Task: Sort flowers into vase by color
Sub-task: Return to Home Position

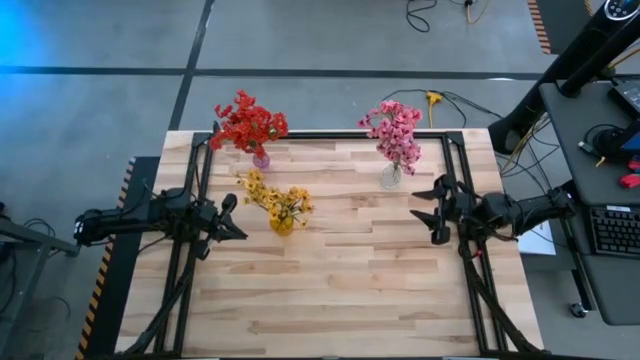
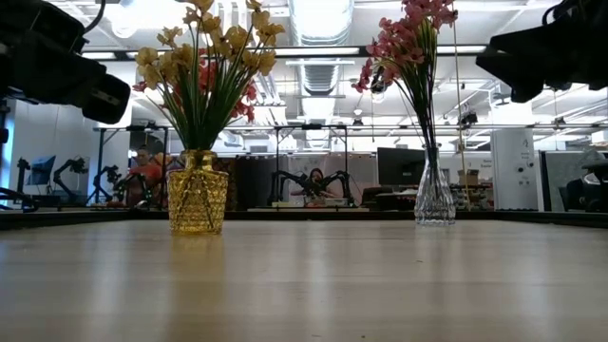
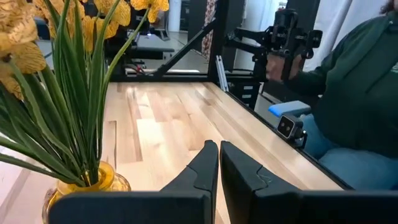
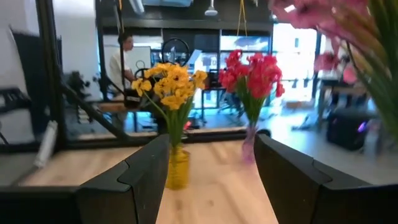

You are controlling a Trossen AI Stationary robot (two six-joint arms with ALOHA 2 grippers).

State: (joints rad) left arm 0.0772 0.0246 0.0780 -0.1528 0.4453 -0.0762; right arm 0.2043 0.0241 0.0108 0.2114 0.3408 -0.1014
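Red, yellow, pink flowers [image 1: 272, 198], upright in vases [image 1: 283, 227]

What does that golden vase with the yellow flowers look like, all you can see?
The yellow vase looks like amber glass with a bumpy, knobbed surface, a round belly and a narrower neck. It stands upright on the wooden table, left of the middle. It holds the yellow flowers, whose green stems and long leaves fan out of its mouth.

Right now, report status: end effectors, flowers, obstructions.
Left end effector shut, empty. Right end effector open, empty. Yellow flowers, red flowers, pink flowers all in vases. Nothing blocking.
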